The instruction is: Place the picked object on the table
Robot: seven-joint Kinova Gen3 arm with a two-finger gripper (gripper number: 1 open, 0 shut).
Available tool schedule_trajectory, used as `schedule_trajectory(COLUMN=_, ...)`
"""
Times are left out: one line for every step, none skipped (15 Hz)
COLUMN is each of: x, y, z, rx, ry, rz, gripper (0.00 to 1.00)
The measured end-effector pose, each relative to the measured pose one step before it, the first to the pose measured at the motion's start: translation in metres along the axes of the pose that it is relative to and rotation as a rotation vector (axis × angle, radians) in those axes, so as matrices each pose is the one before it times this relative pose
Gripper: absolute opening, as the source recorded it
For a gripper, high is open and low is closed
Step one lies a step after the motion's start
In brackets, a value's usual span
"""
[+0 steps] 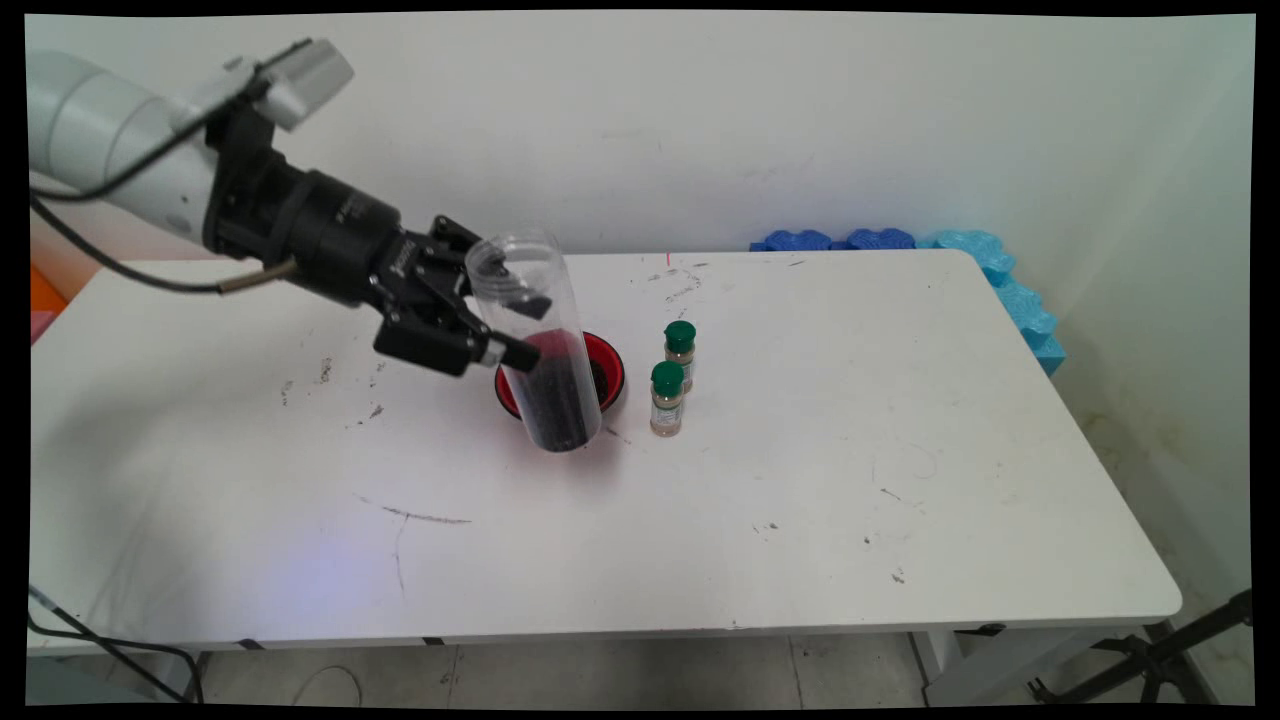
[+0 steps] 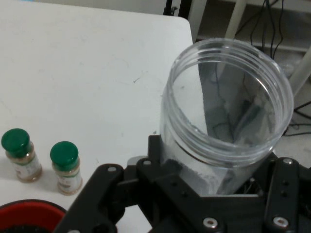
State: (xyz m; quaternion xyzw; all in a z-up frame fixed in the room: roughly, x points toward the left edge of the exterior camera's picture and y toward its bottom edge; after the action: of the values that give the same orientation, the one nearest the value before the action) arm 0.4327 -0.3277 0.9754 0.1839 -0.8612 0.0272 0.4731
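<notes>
White table (image 1: 760, 520) fills the near ground, scuffed with dark marks, and we take the red bowl (image 1: 610, 362) near its middle as our landmark. Just in front of and over the bowl's left side we see a tall clear plastic jar (image 1: 540, 340), lifted and tilted, mouth up toward the wall, its lower end dark with a purplish-black granular fill. Clamped on the jar's side, coming in from the bowl's left, is the black gripper (image 1: 505, 325), fingers closed around the jar's wall. From the hand view the jar's open mouth (image 2: 228, 97) faces the camera with the gripper's linkage (image 2: 194, 204) wrapped below it. Right of the bowl stand two small spice bottles with green caps, one nearer (image 1: 667, 398) and one farther (image 1: 680, 352), both upright, close together. We think the bowl holds some dark contents, but the jar hides most of it. Beyond the bowl, at the table's far right edge, blue foam pieces (image 1: 900, 240) lie against the wall.
</notes>
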Motion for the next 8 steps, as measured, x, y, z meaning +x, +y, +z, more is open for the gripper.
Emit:
schedule_trajectory(x=-0.00217, y=0.00177, z=0.00449, rx=0.00381, ry=-0.00612, rz=0.01668, gripper=0.00)
schedule_trajectory(x=-0.00248, y=0.00150, z=0.00466, rx=0.00494, ry=-0.00398, rz=0.01197, gripper=0.00)
schedule_trajectory(x=-0.00360, y=0.00166, z=0.00644, rx=0.00709, ry=-0.00425, rz=0.01142, gripper=0.00)
schedule_trajectory(x=-0.00304, y=0.00104, z=0.00495, rx=0.00619, ry=-0.00260, rz=0.00445, gripper=0.00)
schedule_trajectory(x=-0.00400, y=0.00106, z=0.00602, rx=0.00680, ry=-0.00155, rz=0.00221, gripper=0.00)
schedule_trajectory(x=-0.00411, y=0.00097, z=0.00615, rx=0.00551, ry=-0.00018, rz=-0.00030, gripper=0.00)
schedule_trajectory(x=-0.00384, y=0.00123, z=0.00508, rx=0.00392, ry=0.00101, rz=-0.00151, gripper=0.00)
schedule_trajectory(x=-0.00457, y=0.00136, z=0.00589, rx=0.00239, ry=0.00144, rz=-0.00213, gripper=0.00)
